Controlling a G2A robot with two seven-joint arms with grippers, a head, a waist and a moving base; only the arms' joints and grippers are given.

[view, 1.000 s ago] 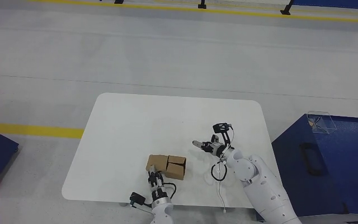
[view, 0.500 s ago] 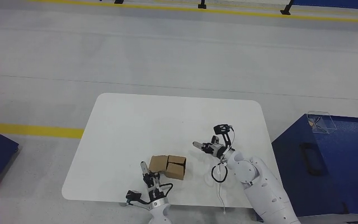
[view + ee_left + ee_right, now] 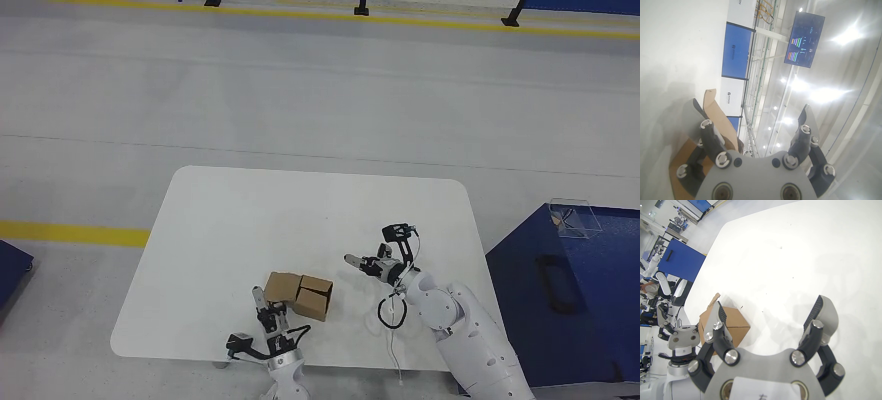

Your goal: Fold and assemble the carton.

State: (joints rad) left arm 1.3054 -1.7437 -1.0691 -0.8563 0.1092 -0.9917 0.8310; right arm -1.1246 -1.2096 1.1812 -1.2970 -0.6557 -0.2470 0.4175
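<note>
The carton (image 3: 300, 293) lies on its side near the front edge of the tabletop (image 3: 250, 210). Its long axis runs roughly parallel to that edge, and it looks only partly assembled.

My left gripper (image 3: 750, 115) is spread wide and grasps nothing. In its wrist view one finger (image 3: 696, 111) sits just beside a raised cardboard flap. I cannot tell whether the finger touches the flap. From above, this gripper comes up from the front edge at the carton's left end, so the carton lies just ahead of it and slightly to its right.

My right gripper (image 3: 770, 308) is also released and empty. It hangs off the carton's other end, apart from it, and points back along the long axis. In its wrist view the carton's closed end, with a seam across it, sits beyond one fingertip and not between the two.

I judge the left arm to be the nearer one, and the loose flap at that end to be what the next move turns on. The right arm is placed to brace the far end, since a push along the axis could otherwise slide the light carton across the tabletop.
</note>
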